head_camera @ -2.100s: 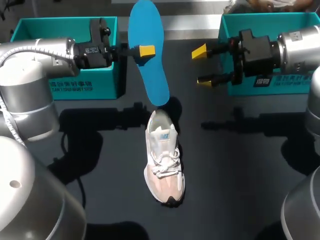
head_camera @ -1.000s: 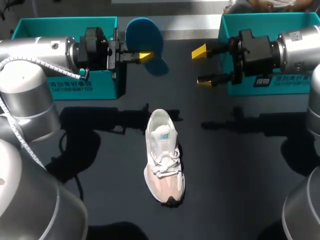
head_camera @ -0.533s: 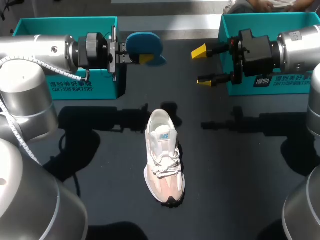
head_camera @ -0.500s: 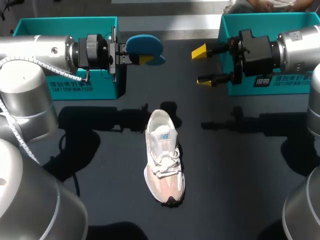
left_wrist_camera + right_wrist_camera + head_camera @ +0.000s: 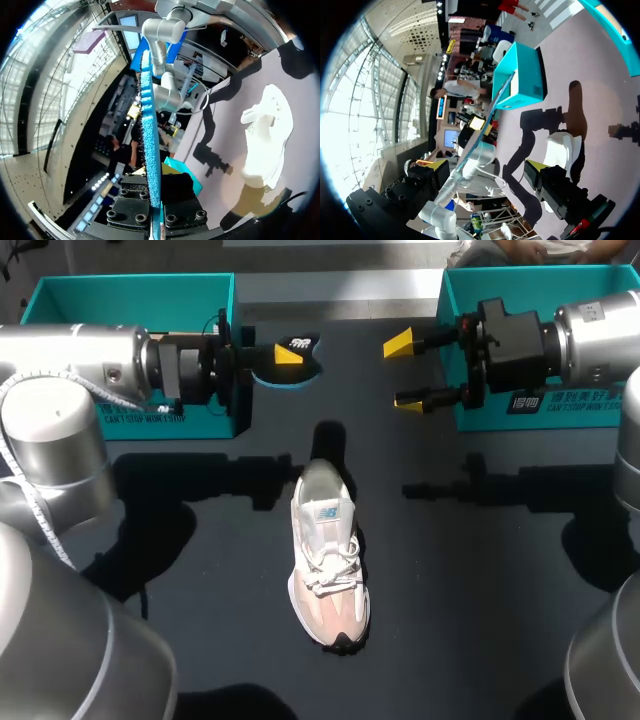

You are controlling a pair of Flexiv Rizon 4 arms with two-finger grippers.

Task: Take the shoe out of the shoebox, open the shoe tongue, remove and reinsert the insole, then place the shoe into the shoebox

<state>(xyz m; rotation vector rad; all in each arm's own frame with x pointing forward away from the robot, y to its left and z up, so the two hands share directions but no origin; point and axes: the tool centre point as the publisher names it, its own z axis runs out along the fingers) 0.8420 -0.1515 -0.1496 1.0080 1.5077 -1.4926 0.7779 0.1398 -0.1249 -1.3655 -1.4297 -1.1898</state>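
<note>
Head view, from the left: a teal box (image 5: 130, 300) stands at the far left corner of the tabletop (image 5: 470, 590). In front of it my left arm reaches toward the middle. The left fingers (image 5: 290, 353) are clamped on the insole (image 5: 300, 370), which is held in the air near the far edge at a steep tilt. In the left wrist view the insole (image 5: 149, 125) runs edge-on straight out from between the fingers, gripped by its long side near the middle.

The shoe (image 5: 327, 555) lies apart from both arms in the middle of the tabletop, sole down, its dark toe toward me and its heel toward the insole. Its laces look loosely crossed. I cannot tell how far the tongue is folded back.

To the right, the right fingers (image 5: 398, 342) stand wide apart and hold nothing. They hover in front of a second teal box (image 5: 540, 290) at the far right.

The insole is out, so the step in hand looks like putting it back. To do it well, tip the toe end down and aim it at the opening by the heel. Then slide it forward along the shoe's floor toward the toe. The right fingers would best pin the heel or collar first, since a light shoe will likely skid. Let go only once the heel end seats flat.
</note>
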